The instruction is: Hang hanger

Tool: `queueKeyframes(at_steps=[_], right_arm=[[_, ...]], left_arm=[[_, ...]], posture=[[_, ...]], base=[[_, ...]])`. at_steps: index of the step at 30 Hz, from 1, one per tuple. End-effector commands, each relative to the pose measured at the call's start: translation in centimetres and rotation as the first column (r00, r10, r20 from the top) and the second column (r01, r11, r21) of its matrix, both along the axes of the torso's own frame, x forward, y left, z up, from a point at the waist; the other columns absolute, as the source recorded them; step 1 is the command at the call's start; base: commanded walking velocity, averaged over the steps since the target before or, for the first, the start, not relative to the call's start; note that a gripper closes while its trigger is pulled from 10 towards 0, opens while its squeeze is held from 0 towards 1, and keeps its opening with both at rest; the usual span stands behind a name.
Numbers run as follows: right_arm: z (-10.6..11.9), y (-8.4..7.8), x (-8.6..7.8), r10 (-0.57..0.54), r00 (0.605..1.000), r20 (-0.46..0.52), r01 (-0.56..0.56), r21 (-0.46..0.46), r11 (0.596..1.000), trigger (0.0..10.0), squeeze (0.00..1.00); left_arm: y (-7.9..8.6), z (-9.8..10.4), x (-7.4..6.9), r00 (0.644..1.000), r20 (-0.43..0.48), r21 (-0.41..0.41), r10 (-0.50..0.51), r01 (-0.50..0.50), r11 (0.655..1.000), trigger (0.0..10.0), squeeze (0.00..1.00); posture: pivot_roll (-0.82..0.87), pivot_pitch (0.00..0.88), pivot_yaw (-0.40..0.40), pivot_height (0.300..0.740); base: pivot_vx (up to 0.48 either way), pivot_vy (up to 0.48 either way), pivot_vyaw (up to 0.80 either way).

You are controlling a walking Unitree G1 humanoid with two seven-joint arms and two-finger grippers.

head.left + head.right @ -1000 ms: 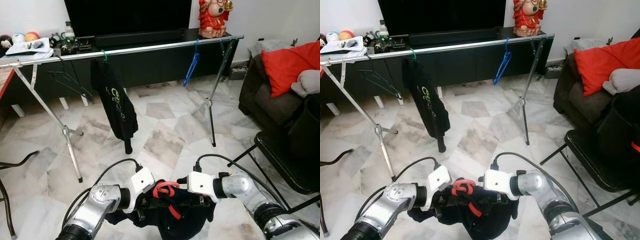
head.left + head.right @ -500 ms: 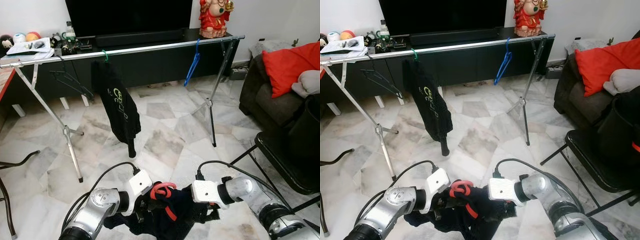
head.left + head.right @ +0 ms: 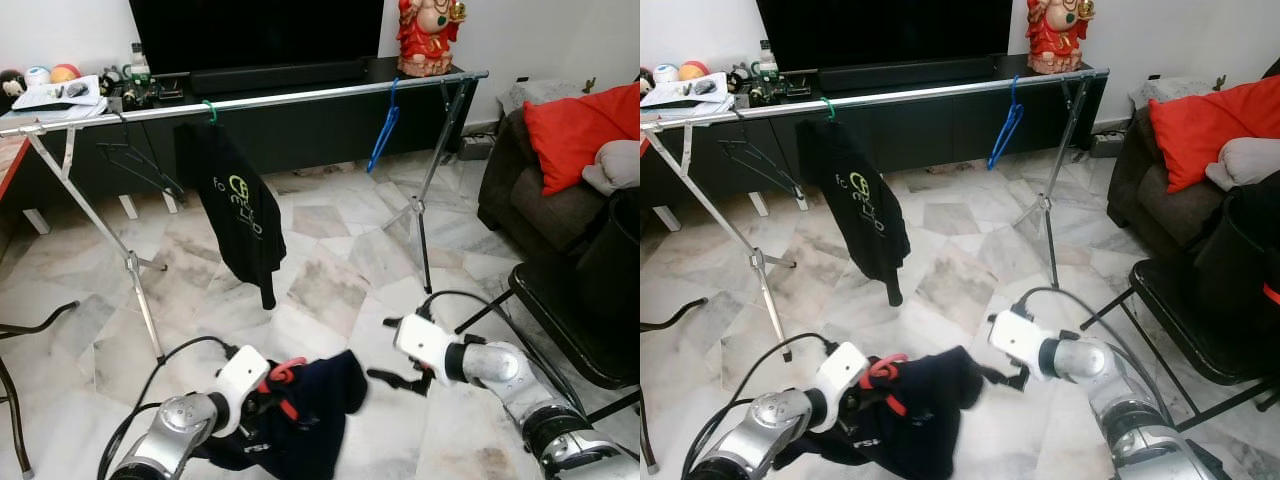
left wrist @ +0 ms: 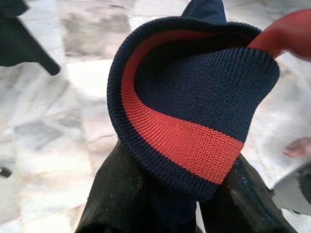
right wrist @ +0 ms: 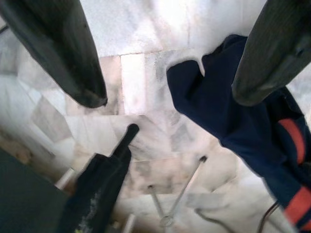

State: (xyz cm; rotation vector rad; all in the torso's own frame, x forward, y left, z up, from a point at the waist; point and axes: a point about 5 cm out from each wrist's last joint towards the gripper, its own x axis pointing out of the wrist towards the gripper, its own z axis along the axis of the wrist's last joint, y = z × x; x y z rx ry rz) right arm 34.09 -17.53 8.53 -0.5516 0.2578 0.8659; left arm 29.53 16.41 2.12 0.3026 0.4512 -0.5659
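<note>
The grey-veined white marble tile floor (image 3: 330,285) carries the splayed feet of a silver metal clothes rail (image 3: 300,97) and, near right, a black metal-framed chair (image 3: 570,330).

1. A clothes rail (image 3: 300,96) stood across the floor (image 3: 330,280), in front of the TV cabinet (image 3: 300,130).
2. A shirt (image 3: 235,215) hung left of centre on it, an empty hanger (image 3: 384,130) further right.
3. A sofa (image 3: 560,190) sat at the right.

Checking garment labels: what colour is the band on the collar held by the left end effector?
Red, on a navy knit collar; clearest in the left wrist view.
</note>
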Motion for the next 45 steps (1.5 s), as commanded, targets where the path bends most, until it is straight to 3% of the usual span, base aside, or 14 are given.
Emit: queueKeyframes(at_steps=[1, 2, 4, 5, 8, 9, 10, 14, 18, 20, 25, 33, 42, 45], right_arm=[[-0.7, -0.2, -0.4, -0.063, 0.998, -0.020, 0.064, 0.059, 0.996, 10.0, 0.00], [-1.5, -0.7, -0.7, -0.145, 0.989, -0.021, 0.146, 0.082, 0.986, 10.0, 0.00], [-1.7, -0.8, -0.8, -0.162, 0.987, -0.020, 0.163, 0.083, 0.983, 10.0, 0.00], [-2.6, -1.4, -1.1, -0.270, 0.962, -0.035, 0.272, 0.097, 0.957, 10.0, 0.00], [-5.1, -2.5, -2.4, -0.496, 0.861, -0.112, 0.507, 0.109, 0.855, 10.0, 0.00], [-7.8, -3.2, -4.4, -0.667, 0.711, -0.221, 0.696, 0.089, 0.713, 10.0, 0.00], [-9.0, -3.3, -5.4, -0.710, 0.654, -0.260, 0.746, 0.067, 0.662, 10.0, 0.00], [-11.6, -3.7, -8.2, -0.797, 0.503, -0.334, 0.843, -0.016, 0.538, 10.0, 0.00], [-13.6, -4.4, -10.9, -0.856, 0.233, -0.462, 0.958, -0.044, 0.285, 10.0, 0.00], [-14.5, -3.9, -12.1, -0.846, 0.155, -0.511, 0.975, -0.058, 0.214, 10.0, 0.00], [-14.9, -3.2, -12.6, -0.836, 0.130, -0.533, 0.979, -0.062, 0.192, 10.0, 0.00], [-15.4, -2.6, -13.4, -0.832, 0.141, -0.536, 0.974, -0.074, 0.213, 10.0, 0.00], [-16.3, -3.4, -15.1, -0.856, 0.121, -0.503, 0.964, -0.147, 0.222, 10.0, 0.00], [-16.6, -3.2, -15.8, -0.870, 0.157, -0.468, 0.942, -0.193, 0.273, 10.0, 0.00]], left_arm=[[0.3, 0.4, 0.3, 0.998, 0.053, -0.011, 0.042, -0.041, 0.999, 0.0, 0.00], [0.4, 0.3, 0.1, 0.994, 0.062, -0.050, 0.085, -0.082, 0.995, 1.6, 0.00], [0.4, 0.3, 0.1, 0.994, 0.061, -0.060, 0.094, -0.090, 0.994, 1.6, 0.00], [0.6, 0.2, 0.0, 0.990, 0.067, -0.085, 0.126, -0.120, 0.989, 10.0, 0.00], [1.0, 0.1, -0.3, 0.979, 0.080, -0.124, 0.188, -0.177, 0.976, 10.0, 0.00], [1.7, 0.0, -0.7, 0.959, 0.090, -0.172, 0.270, -0.252, 0.952, 10.0, 0.00], [2.1, -0.1, -0.9, 0.945, 0.096, -0.189, 0.312, -0.291, 0.938, 10.0, 0.00], [3.3, -0.1, -1.4, 0.908, 0.106, -0.219, 0.405, -0.376, 0.901, 10.0, 0.00], [4.4, -0.1, -2.0, 0.878, 0.121, -0.238, 0.462, -0.427, 0.873, 10.0, 0.00], [4.6, -0.2, -2.4, 0.868, 0.124, -0.238, 0.481, -0.445, 0.863, 10.0, 0.00], [4.6, -0.3, -2.7, 0.850, 0.116, -0.243, 0.513, -0.477, 0.845, 10.0, 0.00], [8.2, -0.5, -4.6, 0.726, 0.125, -0.227, 0.676, -0.642, 0.732, 10.0, 0.00], [8.9, -0.1, -5.6, 0.739, 0.136, -0.232, 0.660, -0.624, 0.746, 10.0, 0.00], [8.0, 0.3, -5.4, 0.745, 0.129, -0.275, 0.655, -0.608, 0.745, 10.0, 0.00]], posture=[[0.07, 0.076, -0.002, 0.740], [0.06, 0.076, -0.002, 0.740], [0.06, 0.076, -0.002, 0.740], [0.05, 0.077, 0.001, 0.740], [0.05, 0.078, 0.003, 0.740], [0.05, 0.077, 0.005, 0.740], [0.05, 0.075, 0.008, 0.740], [0.06, 0.073, 0.014, 0.740], [0.05, 0.070, 0.016, 0.740], [0.06, 0.069, 0.017, 0.740], [0.05, 0.068, 0.019, 0.740], [0.05, 0.053, 0.020, 0.740], [0.06, 0.043, 0.025, 0.740], [0.06, 0.032, 0.022, 0.740]], base=[[0.000, 0.000, 0.00], [0.000, 0.000, 0.00], [0.000, 0.000, 0.00], [0.000, 0.000, 0.00], [0.000, 0.000, 0.00], [0.000, 0.000, 0.00], [0.000, 0.000, 0.00], [0.000, 0.000, 0.00], [0.000, 0.000, 0.00], [0.000, 0.000, 0.00], [0.000, 0.000, 0.00], [0.000, 0.000, 0.00], [0.000, 0.000, 0.00], [0.000, 0.000, 0.00]])
